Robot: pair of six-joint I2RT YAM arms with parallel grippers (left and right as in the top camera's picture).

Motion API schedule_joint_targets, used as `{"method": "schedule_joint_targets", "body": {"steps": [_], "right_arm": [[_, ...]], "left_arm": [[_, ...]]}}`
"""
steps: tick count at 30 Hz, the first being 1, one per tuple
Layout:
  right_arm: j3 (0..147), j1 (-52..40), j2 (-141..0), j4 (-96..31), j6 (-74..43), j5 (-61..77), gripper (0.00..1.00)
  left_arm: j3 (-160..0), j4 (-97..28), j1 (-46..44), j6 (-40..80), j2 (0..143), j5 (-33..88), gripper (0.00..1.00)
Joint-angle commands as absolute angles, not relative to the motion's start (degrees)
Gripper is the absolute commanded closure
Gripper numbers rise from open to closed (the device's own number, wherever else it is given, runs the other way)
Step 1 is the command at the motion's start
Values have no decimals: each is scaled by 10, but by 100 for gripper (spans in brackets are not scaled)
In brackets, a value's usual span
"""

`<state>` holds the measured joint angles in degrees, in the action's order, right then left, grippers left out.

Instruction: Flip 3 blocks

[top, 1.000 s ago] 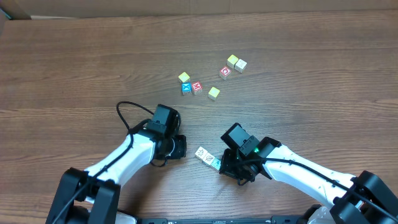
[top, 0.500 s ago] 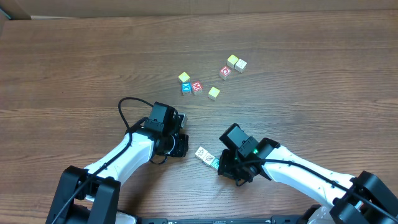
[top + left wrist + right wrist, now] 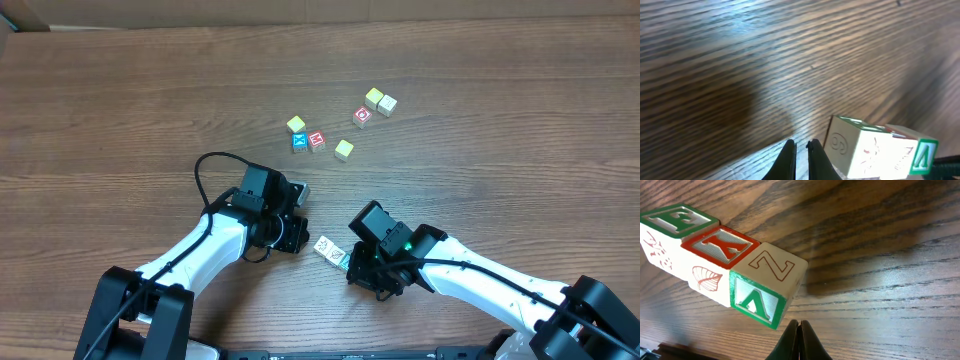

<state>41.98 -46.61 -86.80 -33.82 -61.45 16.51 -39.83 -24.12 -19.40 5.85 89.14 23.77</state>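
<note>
The three blocks [image 3: 329,248] lay touching one another in a short row in the lower middle of the overhead frame. They sat on the brown wood-grain bench [image 3: 120,100], between the two arms. From above, two white faces with thin dark marks showed. The teal end of the row sat tight against the black body of the right arm.

In the right wrist view the row ran from the upper left toward the centre. The E block [image 3: 679,220] had a green-framed top and the Y block [image 3: 722,246] a red-framed top. The Z block [image 3: 774,266] had a pale top and a green-framed face turned toward the camera.

The right tool [image 3: 799,330] was clenched on nothing, its fingertips pressed together at the bottom centre of that frame. It sat just below the Z block's lower corner; whether it touched the block could not be told.

The left tool [image 3: 800,150] was likewise clenched and empty, its dark tips almost meeting at the bottom centre of the left wrist frame. The end of the row lay just to their right, in the lower right corner.

In the upper middle of the overhead frame, well apart from the row, other small cubes lay scattered. Among them were yellow-topped cubes [image 3: 296,124], a blue-faced cube [image 3: 299,142] and red-faced cubes [image 3: 317,140].
</note>
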Motion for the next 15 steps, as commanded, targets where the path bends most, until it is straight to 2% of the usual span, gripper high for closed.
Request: {"method": "schedule_joint_targets", "body": {"steps": [1,12,15], "right_arm": [[420,-469,-871,-335,-620,164,96],[420,-469,-871,-336,-632,161,96],[420,-469,-871,-350,-669,147,96]], "left_arm": [[-396,-239,-193,34,899,261,96],[-396,-231,-213,39,943,274,96],[-396,-224,-214,43,944,273,96]]}}
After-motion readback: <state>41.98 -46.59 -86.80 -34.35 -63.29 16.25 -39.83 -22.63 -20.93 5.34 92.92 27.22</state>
